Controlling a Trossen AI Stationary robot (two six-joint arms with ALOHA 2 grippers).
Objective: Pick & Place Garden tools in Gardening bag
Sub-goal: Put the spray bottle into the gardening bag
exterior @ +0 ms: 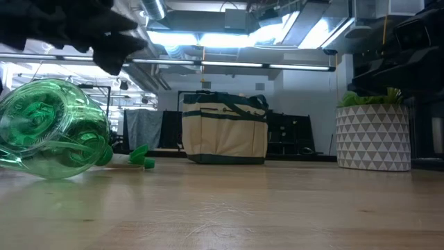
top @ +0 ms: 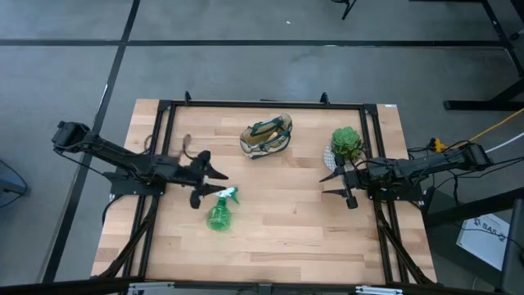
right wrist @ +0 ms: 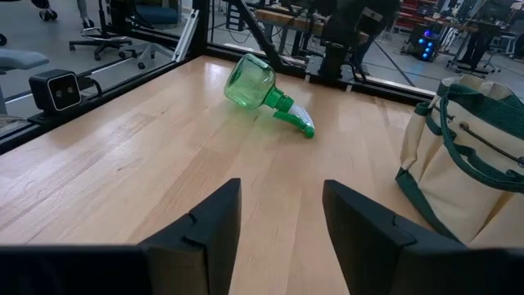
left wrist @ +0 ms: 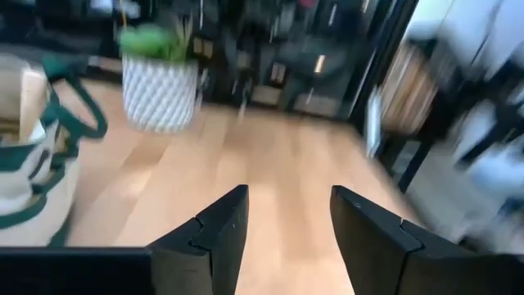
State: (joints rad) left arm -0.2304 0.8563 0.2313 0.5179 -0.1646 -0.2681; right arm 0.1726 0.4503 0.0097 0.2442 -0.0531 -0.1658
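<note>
Green spray bottle [exterior: 52, 128] lies on its side close to the low camera, nozzle toward the table middle; from above it sits [top: 219, 212] front-left of centre on the light wood table [top: 278, 229]. Left gripper [top: 206, 185] hangs just beside the bottle's nozzle end, fingers [left wrist: 219, 225] partly open, nothing between them. Gardening bag [top: 267, 136], beige with dark green trim, stands upright near the back edge, about centre, well apart from the bottle. Trowel, rake, shears: can't tell where they are. Potted plant [top: 345, 144] in a white patterned pot stands right of the bag, near the right arm. Right gripper [top: 339, 185] waits at the right side, just in front of the plant, fingers [right wrist: 214, 220] partly open and empty. Black frame rails [top: 262, 105] border the table. Floor around it grey with dark lines. Room behind: ceiling strip lights [exterior: 236, 64], dark equipment, office chairs [right wrist: 110, 33].
</note>
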